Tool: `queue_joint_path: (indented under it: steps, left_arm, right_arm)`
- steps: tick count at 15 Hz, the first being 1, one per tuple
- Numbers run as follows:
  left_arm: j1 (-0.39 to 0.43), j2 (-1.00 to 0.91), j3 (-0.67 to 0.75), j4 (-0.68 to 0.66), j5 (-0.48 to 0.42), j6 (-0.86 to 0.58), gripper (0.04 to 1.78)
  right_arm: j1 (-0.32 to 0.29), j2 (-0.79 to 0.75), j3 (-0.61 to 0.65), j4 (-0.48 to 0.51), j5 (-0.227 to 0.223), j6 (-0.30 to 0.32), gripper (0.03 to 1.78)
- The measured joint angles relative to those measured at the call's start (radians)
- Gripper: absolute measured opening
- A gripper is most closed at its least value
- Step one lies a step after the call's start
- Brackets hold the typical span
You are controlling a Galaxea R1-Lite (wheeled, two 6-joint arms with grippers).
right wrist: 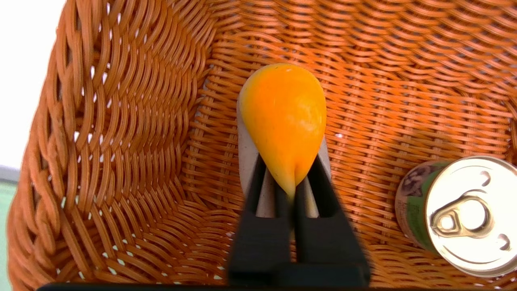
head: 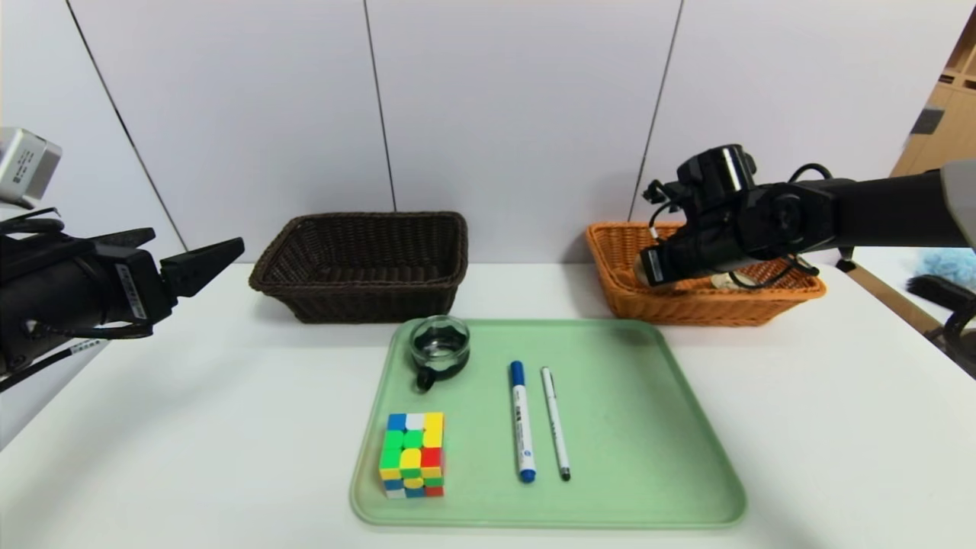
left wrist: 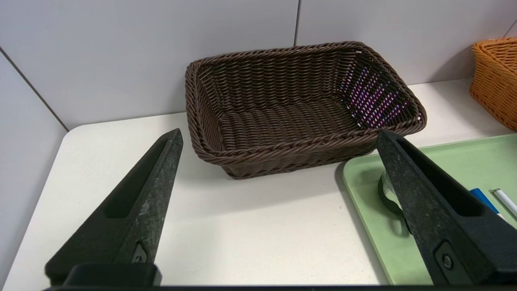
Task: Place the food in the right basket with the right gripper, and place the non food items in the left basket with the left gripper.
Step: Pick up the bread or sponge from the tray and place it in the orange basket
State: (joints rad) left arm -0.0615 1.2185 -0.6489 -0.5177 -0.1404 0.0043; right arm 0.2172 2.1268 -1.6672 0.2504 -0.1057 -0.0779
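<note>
The left gripper [left wrist: 278,139] hovers wide open near the dark brown basket [head: 362,263]. Cup [head: 440,347], cube [head: 412,455], marker [head: 521,422] and pen [head: 554,422] lie on the green tray [head: 648,457]. The right gripper [right wrist: 288,178] is opening at the yellow-orange fruit inside the orange basket [right wrist: 121,141], beside the can [right wrist: 464,214].

Both arms [head: 877,210] are black with thin black cables, pointy black fingers [left wrist: 133,210] and a small silver box [head: 27,164].
</note>
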Motion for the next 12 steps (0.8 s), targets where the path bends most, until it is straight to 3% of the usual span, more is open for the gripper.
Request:
queue_joint_path:
  steps: [3, 5, 8, 12]
  left_arm:
    - [0.0, 0.0, 0.001, 0.001, 0.0, -0.002, 1.69]
    - [0.0, -0.001, 0.001, 0.0, 0.0, -0.003, 1.69]
    - [0.0, -0.006, 0.004, 0.001, 0.0, -0.004, 1.69]
    - [0.0, -0.012, 0.008, 0.001, 0.001, -0.007, 1.69]
  right_arm:
    - [-0.001, 0.012, 0.0, -0.009, -0.013, 0.005, 0.69]
    - [-0.001, 0.019, 0.001, -0.017, -0.066, 0.007, 0.93]
    - [-0.001, 0.014, 0.002, -0.018, -0.076, 0.01, 1.18]
    - [0.01, -0.048, -0.002, -0.071, -0.073, 0.026, 1.39]
